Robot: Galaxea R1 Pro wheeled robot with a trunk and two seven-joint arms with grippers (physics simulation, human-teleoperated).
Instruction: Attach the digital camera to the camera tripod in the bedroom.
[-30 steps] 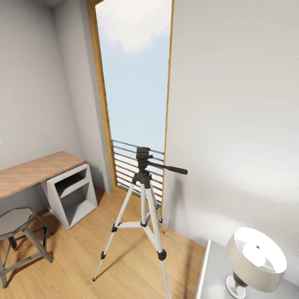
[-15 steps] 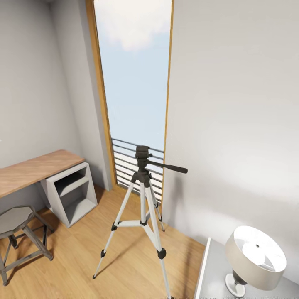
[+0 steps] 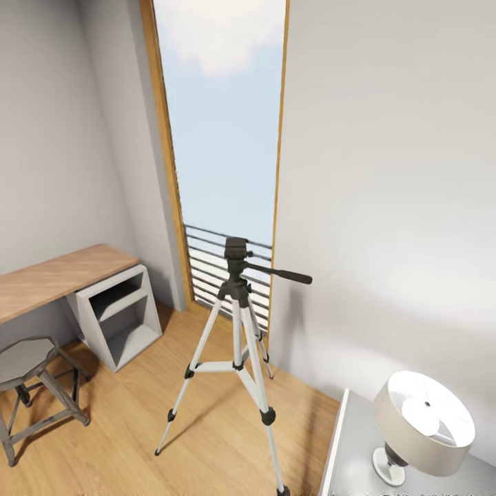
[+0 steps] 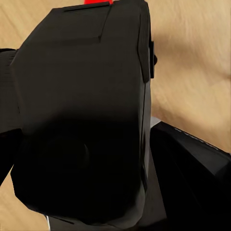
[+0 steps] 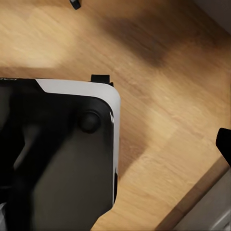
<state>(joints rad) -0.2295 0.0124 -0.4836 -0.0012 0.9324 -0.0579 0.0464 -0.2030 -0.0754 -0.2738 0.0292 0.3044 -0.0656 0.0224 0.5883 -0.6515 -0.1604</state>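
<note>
Change: my head view has crept closer; the camera tripod (image 3: pixel 238 344) itself stands unmoved by the window (image 3: pixel 220 138).
Head: tripod upright on the wood floor (image 3: pixel 138 441), handle pointing right.
Left wrist: the digital camera (image 4: pixel 82 120) fills my left gripper's grasp.
Right wrist: floor and robot base (image 5: pixel 57 159); I cannot tell that gripper's opening.

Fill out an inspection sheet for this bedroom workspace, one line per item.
Surface: light wood plank floor.
Job's things: camera tripod upright by the window, head bare; digital camera close before the left wrist lens.
Clutter: stool, table lamp.
Grippers: left pincer apparently holds the camera, fingers hidden; right pincer state unclear.
Cables: nothing seen.
Surroundings: grey walls, wood-topped desk, grey cube shelf.
</note>
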